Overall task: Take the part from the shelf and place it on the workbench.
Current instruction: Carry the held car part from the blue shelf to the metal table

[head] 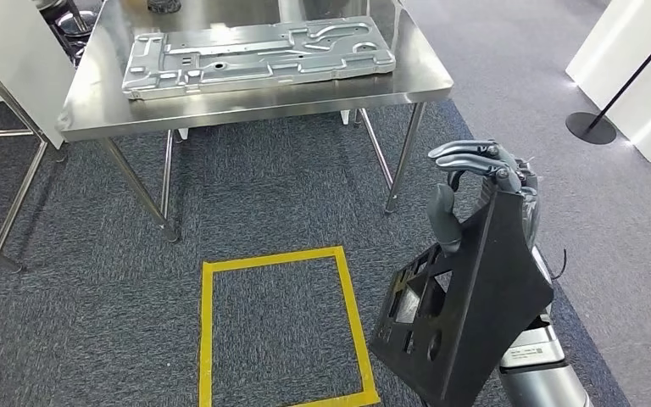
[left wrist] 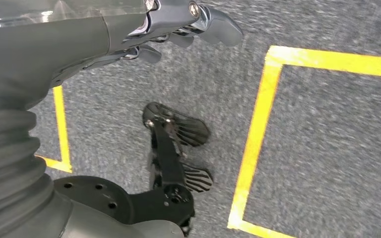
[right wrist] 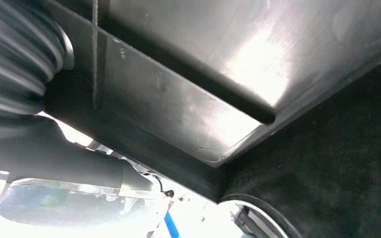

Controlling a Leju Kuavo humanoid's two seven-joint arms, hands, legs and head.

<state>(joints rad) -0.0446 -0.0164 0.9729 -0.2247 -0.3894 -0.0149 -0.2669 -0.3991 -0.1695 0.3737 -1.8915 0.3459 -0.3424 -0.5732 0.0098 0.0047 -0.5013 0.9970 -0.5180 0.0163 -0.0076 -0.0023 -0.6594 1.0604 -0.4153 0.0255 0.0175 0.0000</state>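
**Ana:** While the head view is up, where is the part?

**Ben:** The black part (head: pixel 466 305) hangs at the near right, off the floor, with the right hand (head: pixel 475 182) hooked over its top edge, fingers (head: pixel 466 154) curled across and thumb down the cut-out face. So it is off the shelf. The workbench (head: pixel 246 95) stands far and to the left, well apart from the part, with a grey metal panel (head: pixel 258 52) lying on it. A yellow tape square (head: pixel 281 326) marks the carpet between robot and bench.

**Ana:** And the left wrist view?

**Ben:** The left hand (left wrist: pixel 178 27) hangs over the carpet with fingers curled in and nothing in them. Yellow tape (left wrist: pixel 258 124) runs across the floor beneath.

**Ana:** Right wrist?

**Ben:** Dark, glossy part surface (right wrist: pixel 193 84) pressed close to the camera; the fingers are hidden there.

**Ana:** Progress, then?

**Ben:** I'd judge the pickup done and the carry underway. What is left is closing on the bench and setting the part down, likely on the bare strip along its near edge.
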